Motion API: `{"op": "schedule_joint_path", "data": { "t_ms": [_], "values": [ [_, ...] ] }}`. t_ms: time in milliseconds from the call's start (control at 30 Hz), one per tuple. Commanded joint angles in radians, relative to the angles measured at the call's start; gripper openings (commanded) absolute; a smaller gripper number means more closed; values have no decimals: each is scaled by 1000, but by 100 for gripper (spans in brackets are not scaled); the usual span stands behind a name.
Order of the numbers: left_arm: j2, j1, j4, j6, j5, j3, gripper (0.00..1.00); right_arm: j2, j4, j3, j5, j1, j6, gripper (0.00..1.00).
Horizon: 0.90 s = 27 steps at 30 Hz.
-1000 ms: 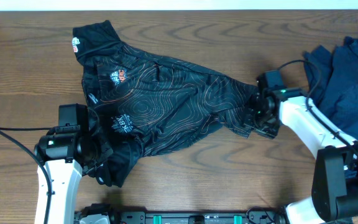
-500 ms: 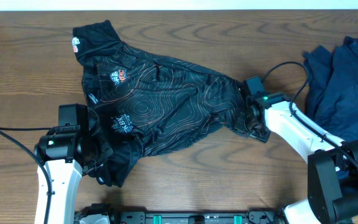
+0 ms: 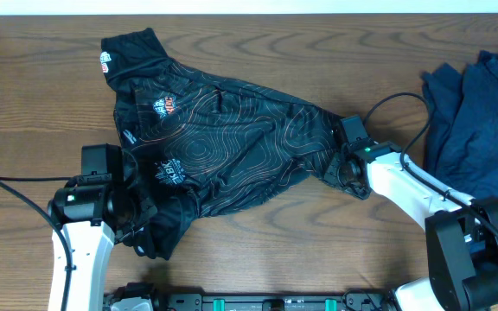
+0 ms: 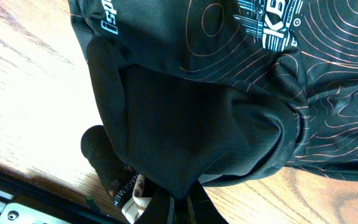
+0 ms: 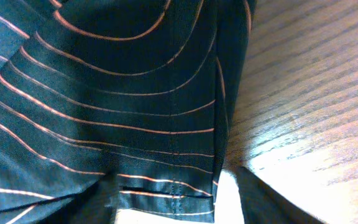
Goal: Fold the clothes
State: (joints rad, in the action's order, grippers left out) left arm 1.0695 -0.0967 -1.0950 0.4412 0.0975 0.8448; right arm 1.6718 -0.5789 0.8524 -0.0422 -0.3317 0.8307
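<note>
The black jersey (image 3: pixel 223 142) with orange contour lines lies crumpled across the table, collar end at the far left. My left gripper (image 3: pixel 142 233) is shut on its near-left corner; in the left wrist view the dark cloth (image 4: pixel 185 112) bunches down into the closed jaws of the gripper (image 4: pixel 182 210). My right gripper (image 3: pixel 342 169) sits at the jersey's right edge. In the right wrist view its gripper (image 5: pixel 179 200) stands open astride the stitched hem (image 5: pixel 173 168), one finger on each side, with bare wood to the right.
A heap of dark navy garments (image 3: pixel 482 112) lies at the right side of the table, behind the right arm (image 3: pixel 413 186). The arm's black cable (image 3: pixel 400 93) loops over the wood beside it. A black rail (image 3: pixel 258 302) runs along the near edge.
The right gripper has slid left onto the jersey's right edge and its jaws have narrowed. The left gripper and its held corner have not moved.
</note>
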Motion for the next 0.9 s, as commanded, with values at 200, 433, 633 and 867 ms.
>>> {"op": "schedule_joint_path", "data": {
  "t_ms": [200,433,633,867],
  "values": [
    [-5,-5,-2,1,-16,4,6,17,-16,-54,16,-10,21,12],
    [-5,-5,-2,1,-16,4,6,17,-23,-54,14,-7,10,1],
    [-5,-5,-2,1,-16,4,6,-16,-118,-13,-72,89,-7,1],
    [-5,-5,7,1,-16,4,6,-141,-230,82,-66,223,-200,1]
  ]
}}
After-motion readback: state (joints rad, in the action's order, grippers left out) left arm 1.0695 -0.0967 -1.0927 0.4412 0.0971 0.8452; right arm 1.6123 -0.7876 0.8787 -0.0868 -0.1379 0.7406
